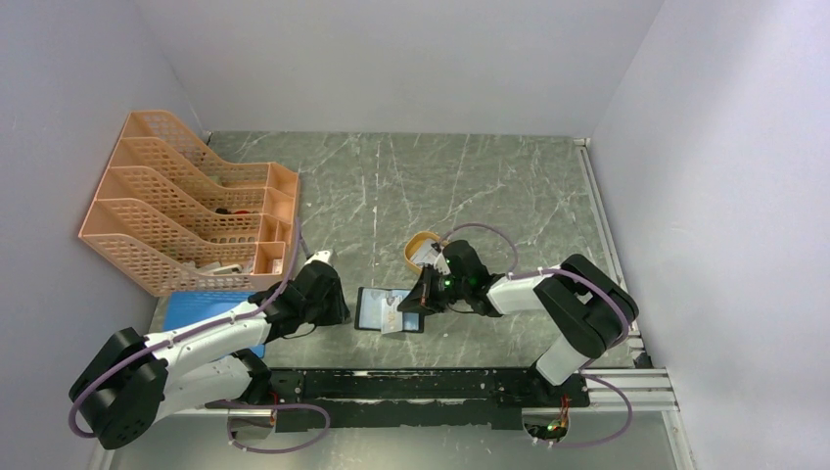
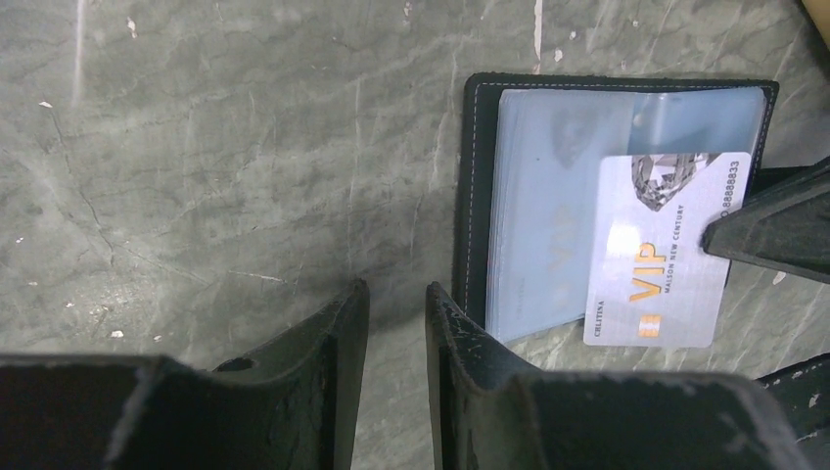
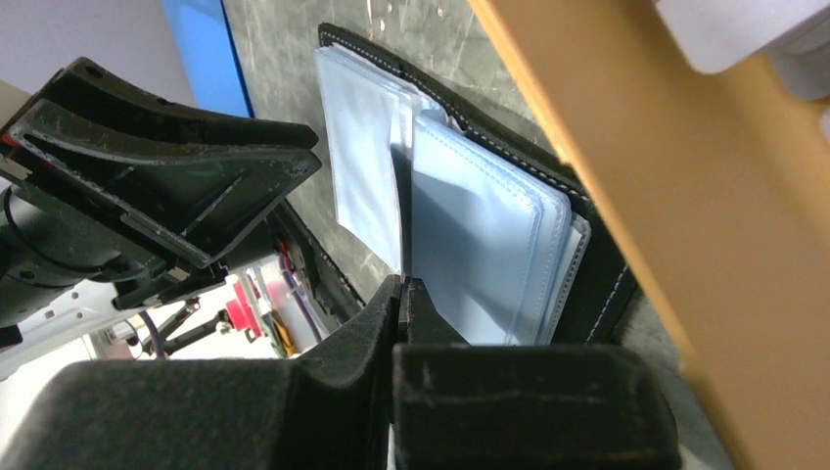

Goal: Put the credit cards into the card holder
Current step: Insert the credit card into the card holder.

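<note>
HOLDER OPEN, CARD POISED: The card holder [image 1: 377, 305] lies spread open between the two arms, its bluish pockets facing up. The right gripper [image 3: 401, 294] reaches in from the holder's right side. Its fingers are pressed together on the edge of a pale VIP credit card [image 2: 666, 259]. The card lies over the half of the holder nearer that arm, with its long axis running from the holder's near edge toward its far edge and its near end overhanging the near edge. The left gripper [image 2: 394, 299] hovers just off the holder's left edge, fingers slightly apart with nothing between them. By the look of it, the card is not yet in a pocket. The coming move likely turns on sliding it along that long axis — and the right arm, gripping the card, is the one placed to do it.
</note>
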